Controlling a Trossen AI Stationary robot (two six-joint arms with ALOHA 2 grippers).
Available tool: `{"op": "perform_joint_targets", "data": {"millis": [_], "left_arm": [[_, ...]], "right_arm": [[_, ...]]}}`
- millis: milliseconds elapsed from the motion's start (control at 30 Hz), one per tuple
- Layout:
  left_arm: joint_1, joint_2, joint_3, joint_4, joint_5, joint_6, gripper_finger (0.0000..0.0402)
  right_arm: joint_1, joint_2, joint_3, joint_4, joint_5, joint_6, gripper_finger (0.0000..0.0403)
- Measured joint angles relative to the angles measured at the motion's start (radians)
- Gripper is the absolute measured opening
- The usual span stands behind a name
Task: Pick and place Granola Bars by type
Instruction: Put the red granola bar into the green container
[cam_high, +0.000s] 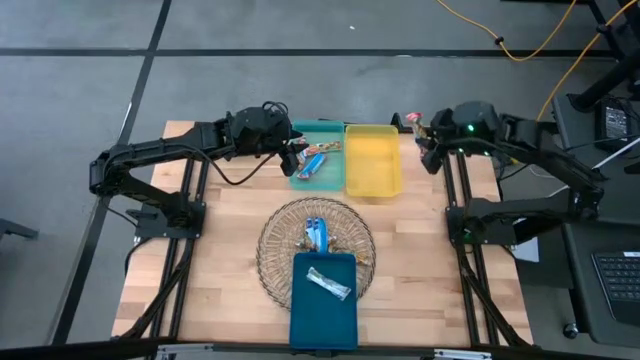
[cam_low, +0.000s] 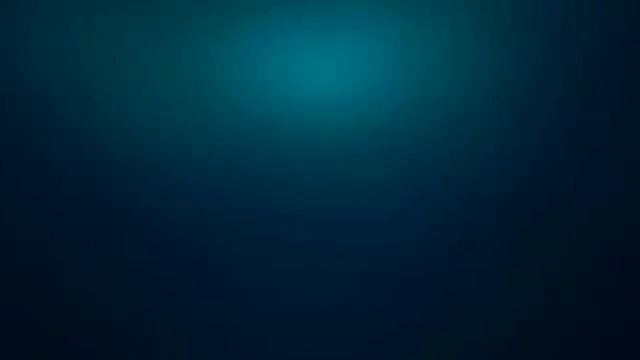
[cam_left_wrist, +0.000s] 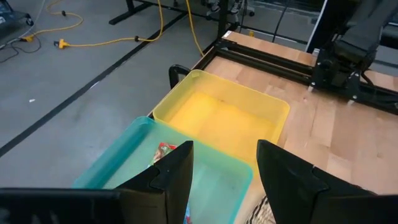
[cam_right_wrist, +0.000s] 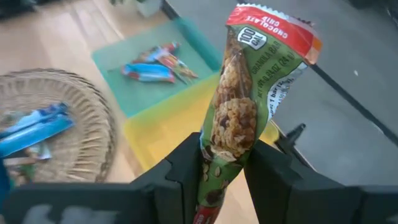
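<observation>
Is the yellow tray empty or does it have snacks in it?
Empty. The yellow tray shows only its bare bottom from above and in the left wrist view.

Bar in right gripper: green wrapper, red top band, oat-and-chip print. Green tray upper centre holds blue and red-orange bars. Yellow tray beside it. Dark blue tray lower centre, silvery-white bar. Blue bars in tan wire basket.

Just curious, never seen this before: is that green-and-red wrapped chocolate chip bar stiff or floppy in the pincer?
Probably fairly stiff: the green-and-red wrapped granola bar stands upright above the right pincer, clamped only at its lower end. Its glossy wrapper could be slippery. Likely light.
</observation>
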Motion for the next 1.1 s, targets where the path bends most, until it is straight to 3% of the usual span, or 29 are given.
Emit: {"op": "perform_joint_targets", "data": {"millis": [300, 500, 667, 1100], "left_arm": [[0.000, 0.000, 0.000, 0.000, 0.000, -0.015, 0.0169], [0.000, 0.000, 0.000, 0.000, -0.010, -0.015, 0.0169], [0.000, 0.000, 0.000, 0.000, -0.022, -0.012, 0.0169], [0.000, 0.000, 0.000, 0.000, -0.022, 0.023, 0.0169]], "right_arm": [[-0.207, 0.183, 0.000, 0.076, -0.138, -0.195, 0.0118], [-0.284, 0.310, 0.000, 0.155, -0.211, -0.225, 0.0118], [-0.318, 0.418, 0.000, 0.167, -0.262, -0.243, 0.0118], [-0.325, 0.664, -0.001, 0.188, -0.269, -0.244, 0.0118]]}}
